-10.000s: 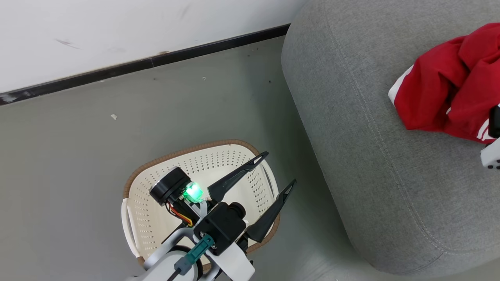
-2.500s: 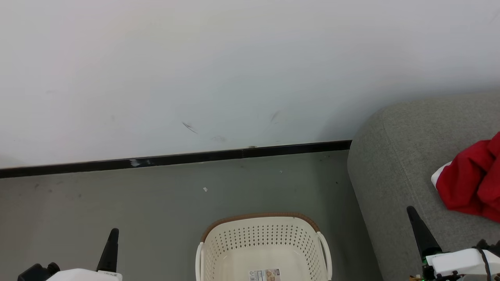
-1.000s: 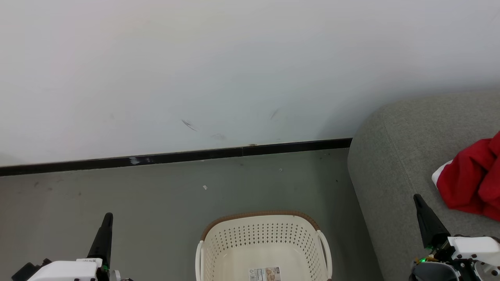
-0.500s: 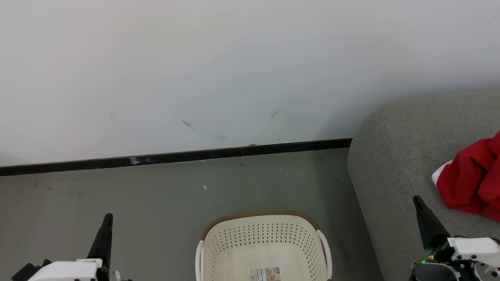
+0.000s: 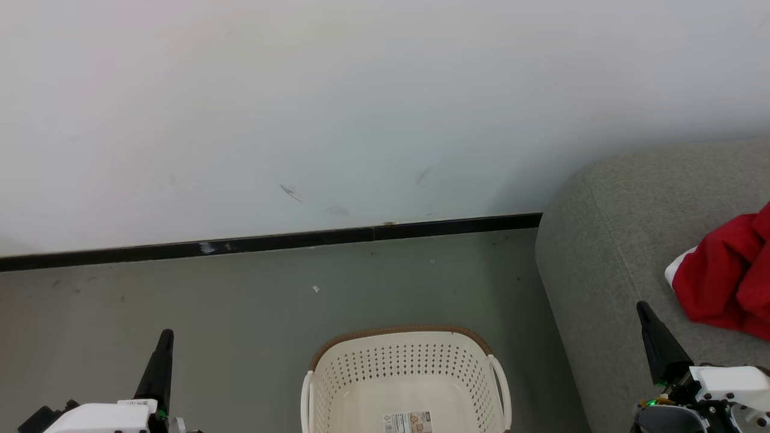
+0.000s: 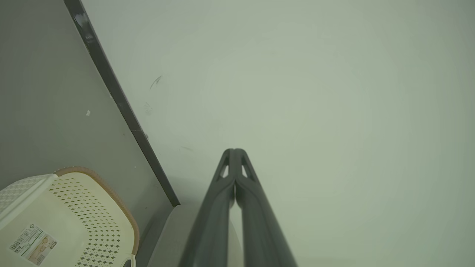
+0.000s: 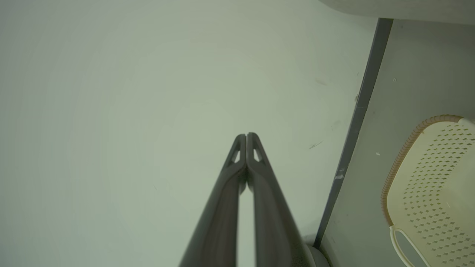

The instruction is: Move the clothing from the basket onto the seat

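The cream perforated basket [image 5: 409, 367] stands on the floor at the bottom middle of the head view, with nothing but a label sticker [image 5: 409, 422] on its bottom. Red clothing [image 5: 725, 282] with a white edge lies on the grey-green seat [image 5: 607, 270] at the right. My left gripper [image 5: 163, 343] rests at the lower left, shut and holding nothing. Over the seat's front, my right gripper [image 5: 645, 313] is likewise shut and bare. Both wrist views show closed fingertips [image 6: 234, 152] [image 7: 246, 137] pointing at the wall, with the basket [image 6: 74, 207] [image 7: 434, 178] off to one side.
A pale wall [image 5: 361, 108] with a black skirting strip [image 5: 271, 243] runs behind the basket. Grey-green floor [image 5: 240, 313] stretches left of the basket, with a few small specks on it. The seat's rounded corner stands close to the basket's right handle [image 5: 502, 385].
Nothing has visibly moved over the last second. Ten seconds ago the head looked down on the basket, with the left gripper open above it.
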Controlling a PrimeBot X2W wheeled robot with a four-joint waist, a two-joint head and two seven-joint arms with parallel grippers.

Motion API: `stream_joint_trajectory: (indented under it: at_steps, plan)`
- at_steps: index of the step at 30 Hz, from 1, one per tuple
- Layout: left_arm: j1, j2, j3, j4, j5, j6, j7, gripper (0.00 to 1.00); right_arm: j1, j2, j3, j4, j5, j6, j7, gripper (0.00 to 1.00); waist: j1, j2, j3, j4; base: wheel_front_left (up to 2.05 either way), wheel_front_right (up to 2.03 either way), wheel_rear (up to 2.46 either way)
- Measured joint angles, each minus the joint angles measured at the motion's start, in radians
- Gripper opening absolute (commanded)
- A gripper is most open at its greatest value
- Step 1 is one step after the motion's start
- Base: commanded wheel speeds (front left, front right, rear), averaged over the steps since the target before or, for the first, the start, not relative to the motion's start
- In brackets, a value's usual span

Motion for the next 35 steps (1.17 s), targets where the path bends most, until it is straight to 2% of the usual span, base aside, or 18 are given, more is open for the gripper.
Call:
stream_joint_trajectory:
  at_steps: [35]
  plan:
    - [-0.003,0.0,0.001,0.006,0.0,-0.003,0.004,0.0,0.0,0.001,-0.006,0.002,-0.002,0.0,0.001,0.0,-0.0001,0.0,0.0,0.0,0.0,0.0,0.0]
